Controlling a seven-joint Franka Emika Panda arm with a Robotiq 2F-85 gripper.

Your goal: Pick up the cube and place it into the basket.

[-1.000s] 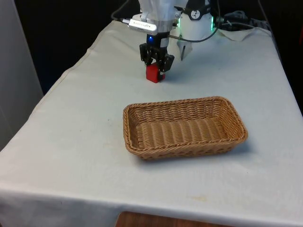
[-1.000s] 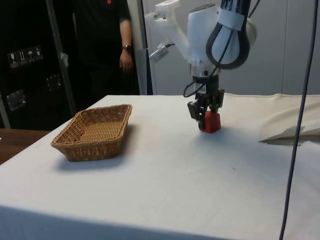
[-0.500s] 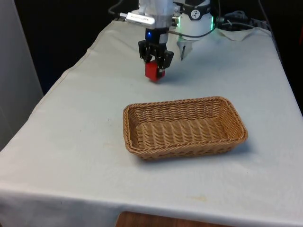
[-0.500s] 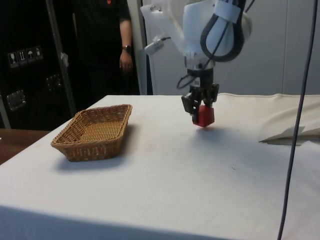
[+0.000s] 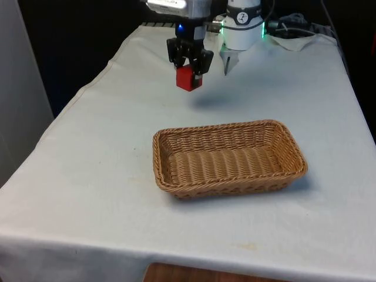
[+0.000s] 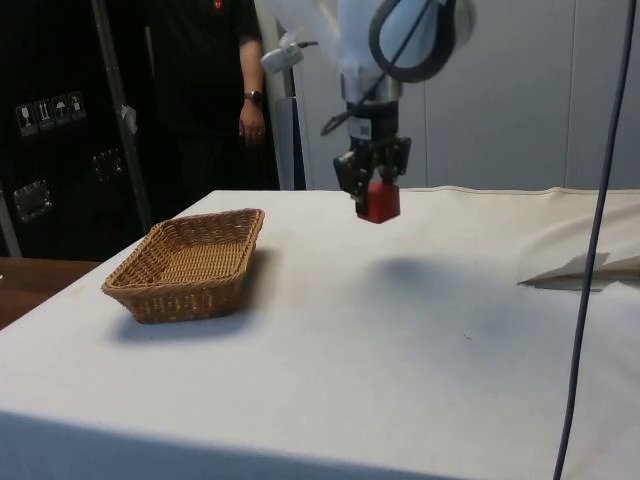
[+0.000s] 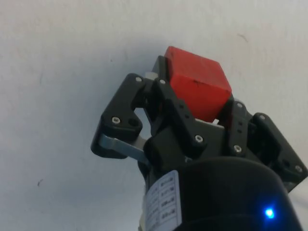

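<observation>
Pinching the red cube [image 5: 188, 77] btwn its fingers, gripper [image 5: 188, 66] holds it clear above the table [image 5: 88, 176] nr the far edge, high enough, I'd judge, to clear the rim. Basket [image 5: 229, 157] sits mid-table w/ open top, ready for a drop-in.

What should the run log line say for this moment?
phase: carry | gripper: shut on red cube | cube: airborne, off cloth | basket: empty
</observation>
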